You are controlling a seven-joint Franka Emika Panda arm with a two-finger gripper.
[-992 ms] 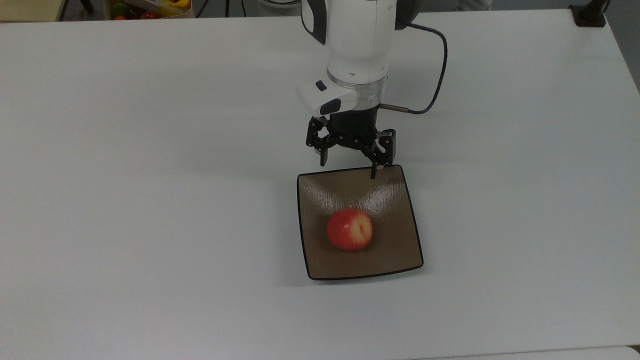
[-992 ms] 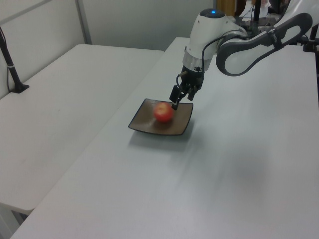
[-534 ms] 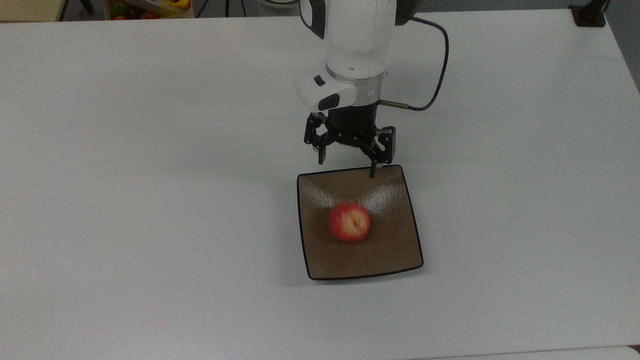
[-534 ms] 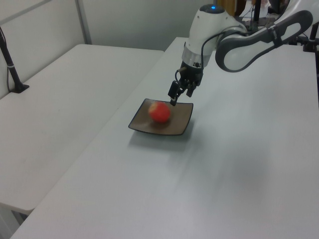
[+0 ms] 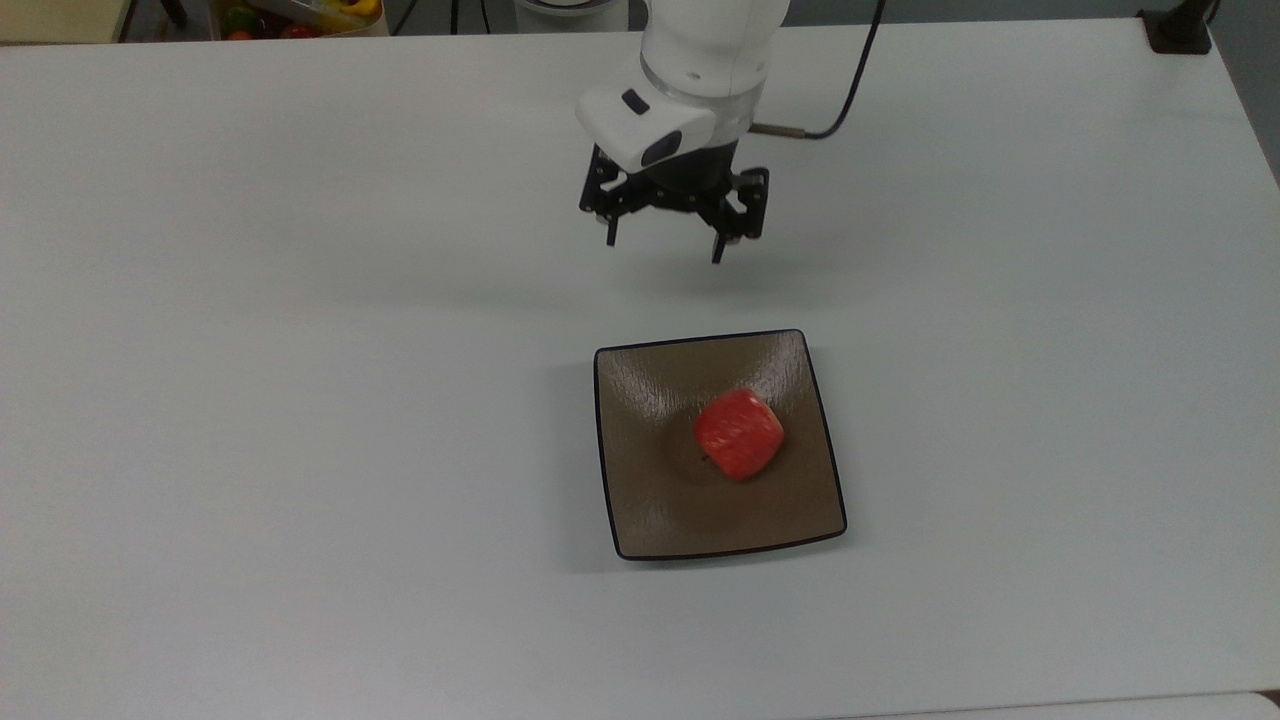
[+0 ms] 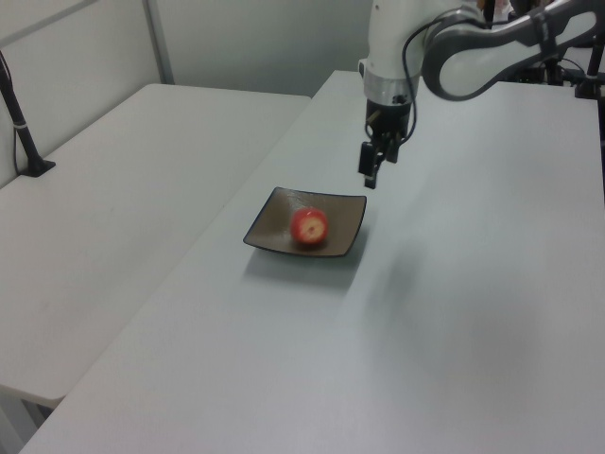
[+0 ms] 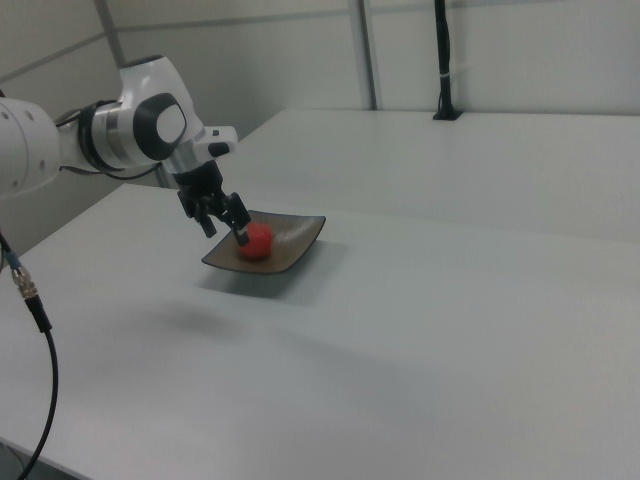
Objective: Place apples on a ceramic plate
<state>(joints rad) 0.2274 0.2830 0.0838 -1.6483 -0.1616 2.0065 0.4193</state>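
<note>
Table (image 5: 300, 400): a plain white surface carrying the plate; a second white table stands alongside in the left view.
Ceramic plate (image 5: 640, 500): square, glossy brown with a thin black rim, flat on the table toward 5 o'clock of centre in the top view.
Apple (image 5: 739, 434): red, lying on the plate, resting a little toward 2 o'clock of the plate's middle in the top view; nothing touches it. The left view shows its pale dimple facing the camera.
Gripper (image 5: 665, 240): at 12 o'clock from the plate in the top view, raised off the table and well apart from the apple; the jaws stand spread and hold nothing.
Step in hand: judged from this layout, the placing looks done and the arm is clear of the plate.
Next move: probably nothing more than a clean retreat, with no contact with the plate's far rim.
Fruit box (image 5: 300, 15): mixed-colour fruits at the top view's 11 o'clock edge, beyond the table.
</note>
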